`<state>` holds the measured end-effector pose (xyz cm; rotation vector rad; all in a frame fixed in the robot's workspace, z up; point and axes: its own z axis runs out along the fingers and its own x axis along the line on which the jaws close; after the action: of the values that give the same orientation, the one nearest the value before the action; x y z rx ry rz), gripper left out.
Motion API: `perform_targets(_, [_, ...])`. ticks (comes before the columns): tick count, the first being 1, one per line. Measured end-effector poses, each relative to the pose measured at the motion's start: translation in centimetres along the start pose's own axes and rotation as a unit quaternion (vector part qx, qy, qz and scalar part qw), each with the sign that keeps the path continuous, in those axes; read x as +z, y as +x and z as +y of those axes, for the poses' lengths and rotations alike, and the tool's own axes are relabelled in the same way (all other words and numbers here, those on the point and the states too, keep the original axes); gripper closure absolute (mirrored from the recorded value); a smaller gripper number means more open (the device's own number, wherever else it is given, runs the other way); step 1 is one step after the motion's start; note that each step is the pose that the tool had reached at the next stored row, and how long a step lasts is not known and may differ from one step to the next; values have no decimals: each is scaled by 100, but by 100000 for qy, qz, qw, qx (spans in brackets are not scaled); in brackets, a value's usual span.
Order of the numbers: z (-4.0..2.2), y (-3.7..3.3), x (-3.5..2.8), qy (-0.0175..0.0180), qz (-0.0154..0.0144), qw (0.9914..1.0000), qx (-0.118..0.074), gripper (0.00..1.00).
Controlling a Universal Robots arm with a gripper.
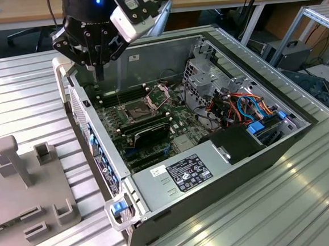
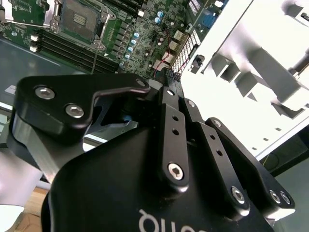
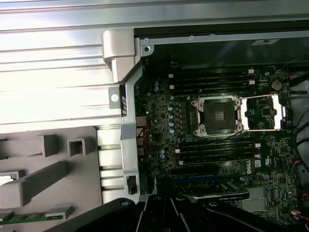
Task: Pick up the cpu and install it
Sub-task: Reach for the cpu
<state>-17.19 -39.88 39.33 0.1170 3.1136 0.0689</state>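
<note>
Your gripper (image 1: 100, 75) hangs above the open computer case (image 1: 101, 151) at its wall on the exterior view's left, the 1 socket (image 3: 217, 115) stands unlatched and bare, install undone, the pincer pinches nothing, and you cannot tell where the cpu lies.

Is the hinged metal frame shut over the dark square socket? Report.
No: in the first wrist view the hinged metal frame lies swung open beside the dark square socket.

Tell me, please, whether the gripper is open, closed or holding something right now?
Gripper: it is closed, holding nothing; it hangs over a corner of the open computer case.
</note>
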Motion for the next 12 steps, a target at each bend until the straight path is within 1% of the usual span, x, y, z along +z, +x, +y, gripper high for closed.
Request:
perform_targets(7, [-3,33,-1,2,5,100000,-15,89])
perform_targets(12, [-3,34,-1,-1,4,100000,-13,89])
